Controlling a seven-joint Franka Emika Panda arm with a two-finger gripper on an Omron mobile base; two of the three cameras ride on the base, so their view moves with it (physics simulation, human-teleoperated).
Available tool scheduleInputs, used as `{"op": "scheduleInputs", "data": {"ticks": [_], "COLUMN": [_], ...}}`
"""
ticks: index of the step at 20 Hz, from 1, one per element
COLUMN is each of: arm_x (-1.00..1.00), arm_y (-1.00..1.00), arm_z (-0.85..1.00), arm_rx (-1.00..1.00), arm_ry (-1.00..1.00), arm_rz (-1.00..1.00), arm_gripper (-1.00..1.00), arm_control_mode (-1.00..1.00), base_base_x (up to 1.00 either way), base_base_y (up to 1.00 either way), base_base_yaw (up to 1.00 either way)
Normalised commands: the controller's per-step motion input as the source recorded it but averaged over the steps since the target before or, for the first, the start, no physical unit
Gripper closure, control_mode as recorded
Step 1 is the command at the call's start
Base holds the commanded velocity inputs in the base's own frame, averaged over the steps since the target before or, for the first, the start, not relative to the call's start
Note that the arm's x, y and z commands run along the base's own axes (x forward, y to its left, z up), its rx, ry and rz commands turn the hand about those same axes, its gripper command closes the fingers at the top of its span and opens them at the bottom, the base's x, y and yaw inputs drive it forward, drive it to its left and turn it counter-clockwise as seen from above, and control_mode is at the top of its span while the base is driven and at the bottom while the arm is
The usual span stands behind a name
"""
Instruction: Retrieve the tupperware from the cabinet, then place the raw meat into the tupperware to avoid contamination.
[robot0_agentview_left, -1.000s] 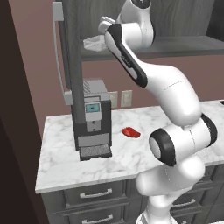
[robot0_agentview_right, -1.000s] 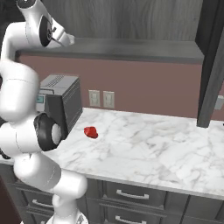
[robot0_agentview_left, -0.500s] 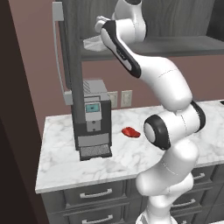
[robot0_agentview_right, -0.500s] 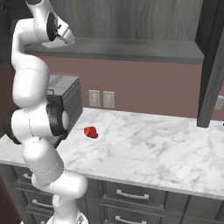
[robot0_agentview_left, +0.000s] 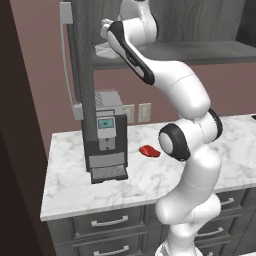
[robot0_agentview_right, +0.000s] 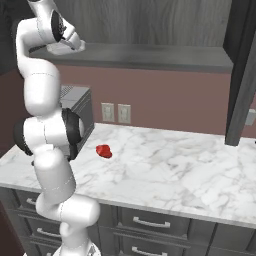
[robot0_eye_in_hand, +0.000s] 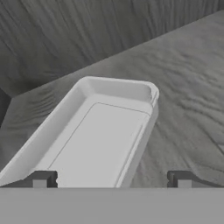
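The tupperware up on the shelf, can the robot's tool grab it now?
Probably yes. The tupperware lies right ahead of the open tool on the cabinet shelf, its door swung aside, nothing between.

Glossy white arm (robot0_agentview_left: 182, 95) (dark joints) with small dark claw (robot0_eye_in_hand: 111, 178).

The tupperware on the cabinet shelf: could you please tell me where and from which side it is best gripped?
Probably the long side wall of the tupperware nearest the open hand, coming down from above along its length. It lies flat and open-topped on the cabinet shelf, and its thin upright rim gives the fingertips something to close on.
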Motion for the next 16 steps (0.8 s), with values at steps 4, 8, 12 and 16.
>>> {"op": "scheduleInputs", "data": {"ticks": [4,8,12,16], "arm_x": [0.00,0.02,0.02,0.02], "arm_y": [0.00,0.00,0.00,0.00], "arm_z": [-0.15,-0.19,-0.19,-0.25], "arm_rx": [0.00,0.00,0.00,0.00], "arm_ry": [0.15,0.15,0.16,0.18], "arm_rz": [-0.04,-0.03,-0.02,-0.01], "arm_gripper": [-1.00,-1.00,-1.00,1.00], "arm_control_mode": [-1.00,-1.00,-1.00,-1.00], "base_base_x": [0.00,0.00,0.00,0.00], "base_base_y": [0.00,0.00,0.00,0.00], "base_base_yaw": [0.00,0.00,0.00,0.00]}}
